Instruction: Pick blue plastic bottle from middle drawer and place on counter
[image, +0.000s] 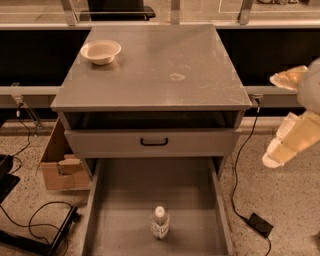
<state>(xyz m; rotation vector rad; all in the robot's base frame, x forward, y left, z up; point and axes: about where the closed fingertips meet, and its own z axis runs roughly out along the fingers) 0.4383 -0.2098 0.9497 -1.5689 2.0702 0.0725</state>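
Note:
The plastic bottle (159, 223), clear with a white cap, stands upright on the floor of the open middle drawer (125, 200), near its front centre. The counter (150, 70) is the grey cabinet top above, with a small pale stain (177, 76) near its middle. My gripper (270, 120) hangs in the air to the right of the cabinet, higher than the counter. Its two cream fingers (289, 145) are spread apart and hold nothing. It is well away from the bottle.
A cream bowl (101, 51) sits on the counter's back left. A closed drawer front with a black handle (154, 142) is above the open drawer. A cardboard box (59, 165) and cables lie on the floor at left. A black power brick (260, 224) lies at right.

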